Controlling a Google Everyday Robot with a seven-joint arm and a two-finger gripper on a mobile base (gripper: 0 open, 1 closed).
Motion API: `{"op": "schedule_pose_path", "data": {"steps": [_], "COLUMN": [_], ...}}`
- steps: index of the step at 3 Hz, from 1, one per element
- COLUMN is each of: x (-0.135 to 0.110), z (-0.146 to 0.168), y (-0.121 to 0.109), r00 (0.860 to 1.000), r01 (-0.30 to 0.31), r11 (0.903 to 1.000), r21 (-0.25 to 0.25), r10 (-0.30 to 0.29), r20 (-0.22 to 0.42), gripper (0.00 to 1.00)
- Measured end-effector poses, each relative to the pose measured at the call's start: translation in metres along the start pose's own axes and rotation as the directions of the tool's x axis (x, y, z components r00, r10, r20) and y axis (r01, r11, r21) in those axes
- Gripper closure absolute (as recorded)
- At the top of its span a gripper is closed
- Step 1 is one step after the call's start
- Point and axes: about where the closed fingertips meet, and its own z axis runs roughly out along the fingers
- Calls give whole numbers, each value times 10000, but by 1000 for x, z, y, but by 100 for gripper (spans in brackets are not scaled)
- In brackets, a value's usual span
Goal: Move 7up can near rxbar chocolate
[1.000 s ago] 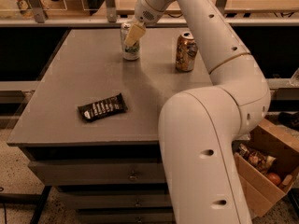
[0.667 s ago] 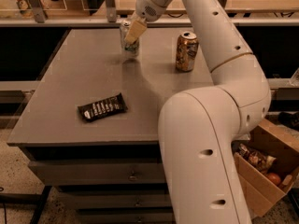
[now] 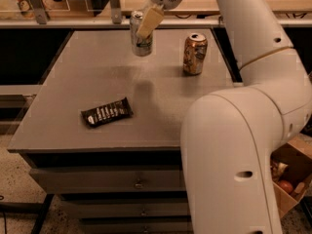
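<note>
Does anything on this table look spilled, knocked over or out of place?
Nothing spilled or tipped. The silvery-white 7up can hangs upright above the far side of the grey table, clamped in the gripper. The gold-brown can stands upright; the black-brown wrapped rxbar chocolate lies flat, front left.

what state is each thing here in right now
7up can: upright, gripped, apparently lifted off the table
hand: at the table's far side, shut on the 7up can
gold-brown can: upright on the table
rxbar chocolate: flat on the table, front left
</note>
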Motion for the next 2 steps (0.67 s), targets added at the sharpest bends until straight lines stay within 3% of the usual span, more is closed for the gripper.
{"op": "schedule_pose_path", "data": {"steps": [2], "x": [-3], "z": [-64], "y": [62], "r00": [9988], "r01": [472], "r11": [9989], "r21": [-14], "r10": [-471], "r20": [90], "gripper": [100]}}
